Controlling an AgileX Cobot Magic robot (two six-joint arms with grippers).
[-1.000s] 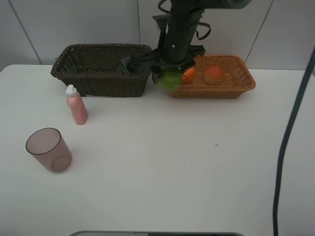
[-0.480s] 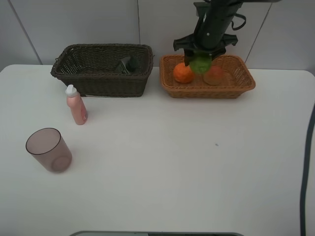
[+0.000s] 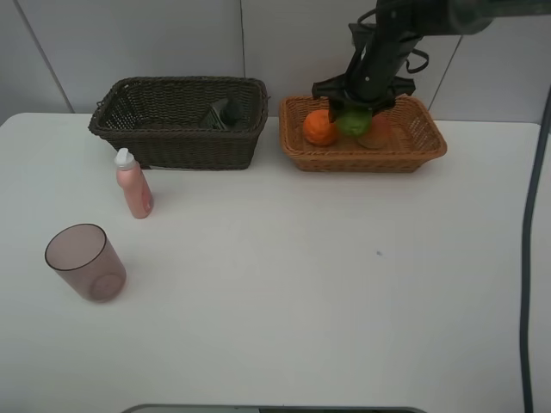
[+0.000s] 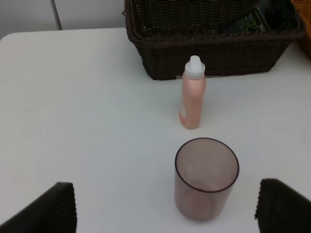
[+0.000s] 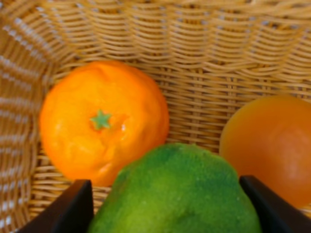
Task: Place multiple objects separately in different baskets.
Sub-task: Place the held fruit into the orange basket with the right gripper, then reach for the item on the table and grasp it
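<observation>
My right gripper (image 3: pixel 354 114) is shut on the green round fruit (image 3: pixel 353 123) and holds it low inside the light orange-tan basket (image 3: pixel 430 151). The fruit is between the orange (image 3: pixel 320 127) and the peach-like fruit (image 3: pixel 377 134). The right wrist view shows the green fruit (image 5: pixel 177 194) between the dark fingers (image 5: pixel 73 206), with the orange (image 5: pixel 104 121) and the peach-like fruit (image 5: pixel 269 145) just beyond it. The dark brown basket (image 3: pixel 176 138) holds the dark grey bottle (image 3: pixel 219 112). My left gripper (image 4: pixel 165 204) hangs open above the table near the mauve cup (image 4: pixel 206 179), and the pink bottle (image 4: pixel 193 99) stands behind the cup.
Both baskets stand side by side along the back wall. In the high view the pink bottle (image 3: pixel 133 185) and the cup (image 3: pixel 84 262) stand upright on the left part of the white table (image 3: pixel 327 292). A dark cable (image 3: pixel 529 224) runs down the right edge.
My right gripper carried the green fruit rightward from the gap between the baskets, over the light basket's rim, and lowered it between the orange and the peach-like fruit.
</observation>
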